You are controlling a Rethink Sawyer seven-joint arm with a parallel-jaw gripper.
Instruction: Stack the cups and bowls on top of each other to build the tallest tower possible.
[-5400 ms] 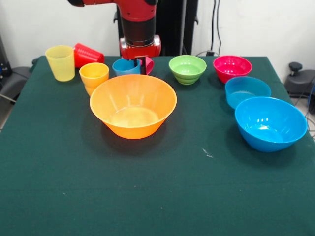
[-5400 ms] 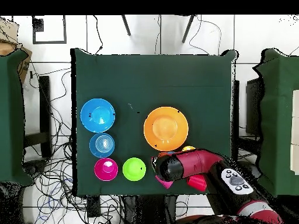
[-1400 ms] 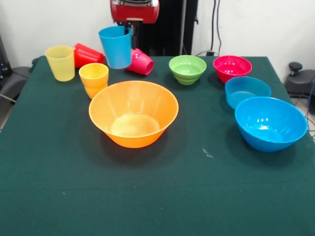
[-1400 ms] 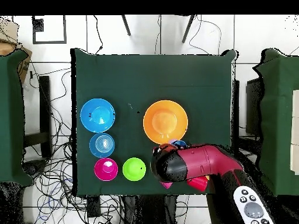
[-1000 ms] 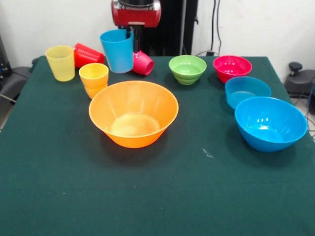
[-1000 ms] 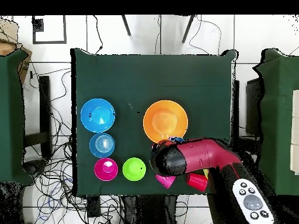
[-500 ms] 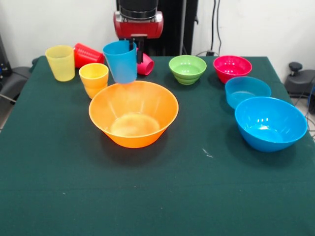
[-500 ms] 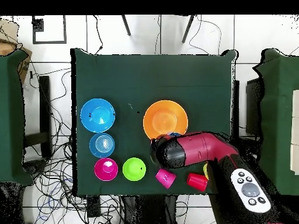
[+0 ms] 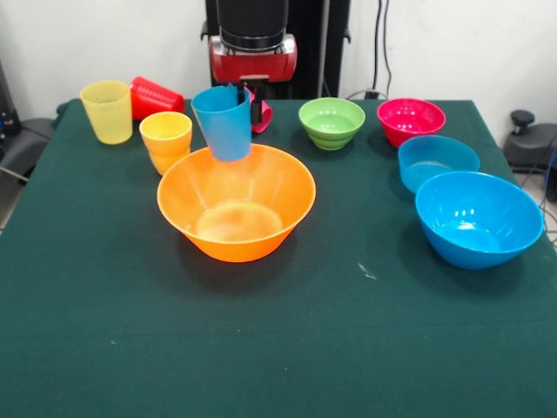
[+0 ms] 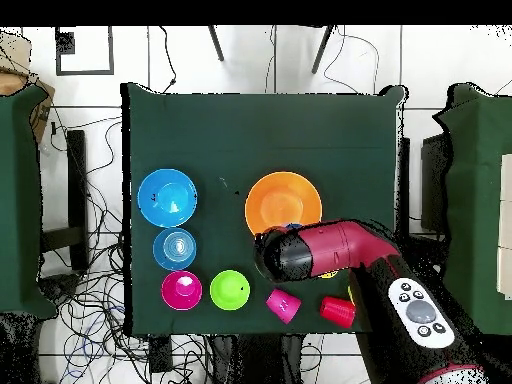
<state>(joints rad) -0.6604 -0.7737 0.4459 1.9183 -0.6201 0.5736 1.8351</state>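
My gripper is clamped on the rim of the light blue cup, one finger inside, one outside. Cup upright, slightly tilted, hanging over the far rim of the large orange bowl, clear of its floor.

Front view: orange cup upright just beside that bowl; yellow cup upright beyond it; red cup on its side next to the yellow one. Pink cup mostly hidden behind my fingers. Green bowl, magenta bowl, small blue bowl and large blue bowl all sit apart on the green table.

Overhead view: my arm covers the held cup and the orange cup; the yellow cup is only a sliver. Pink cup lies clear here, on its side.
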